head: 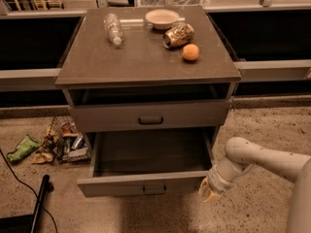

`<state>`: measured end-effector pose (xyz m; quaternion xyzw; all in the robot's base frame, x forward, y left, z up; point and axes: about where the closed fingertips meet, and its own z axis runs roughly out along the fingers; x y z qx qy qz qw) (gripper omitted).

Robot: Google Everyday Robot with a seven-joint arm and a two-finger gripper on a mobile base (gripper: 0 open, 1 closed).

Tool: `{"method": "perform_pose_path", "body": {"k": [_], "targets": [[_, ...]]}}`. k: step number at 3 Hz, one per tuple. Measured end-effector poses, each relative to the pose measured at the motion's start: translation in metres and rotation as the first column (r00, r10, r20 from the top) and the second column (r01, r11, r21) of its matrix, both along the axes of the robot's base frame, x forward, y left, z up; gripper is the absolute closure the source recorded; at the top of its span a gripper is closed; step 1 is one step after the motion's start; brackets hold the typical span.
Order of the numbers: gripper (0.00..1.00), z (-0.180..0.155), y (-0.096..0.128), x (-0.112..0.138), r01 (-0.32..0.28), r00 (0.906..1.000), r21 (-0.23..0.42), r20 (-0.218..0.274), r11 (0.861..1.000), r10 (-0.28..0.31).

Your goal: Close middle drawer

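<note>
The middle drawer (pixel 146 183) is pulled far out of the grey cabinet, with its empty inside showing and a small dark handle at the centre of its front. The taller upper drawer front (pixel 150 115) stands above it, with a dark gap under the cabinet top. The lowest drawer is hidden below the open one. My gripper (pixel 210 192) is low on the right, at the right end of the open drawer's front, on the end of the white arm (pixel 262 159).
On the cabinet top (pixel 146 57) lie a plastic bottle (pixel 113 28), a bowl (pixel 162 18), a can (pixel 178 35) and an orange (pixel 190 52). A wire basket with litter (pixel 63 140) and a green bag (pixel 22 147) lie on the floor at left. A black cable and pole (pixel 36 203) are at lower left.
</note>
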<state>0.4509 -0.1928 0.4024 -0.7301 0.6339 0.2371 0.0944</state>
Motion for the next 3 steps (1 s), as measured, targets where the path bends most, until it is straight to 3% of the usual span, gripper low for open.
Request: {"method": "perform_pose_path", "body": {"k": [1,2,3], "targets": [[1.0,-0.004,-0.003,0.007,0.011,0.999,-0.008,0.044,1.0,-0.01],[1.0,-0.008,-0.01,0.028,0.027,0.9897,-0.028,0.141,0.999,-0.023],[1.0,-0.009,-0.011,0.034,0.028,0.9857,-0.028,0.167,0.999,-0.023]]}}
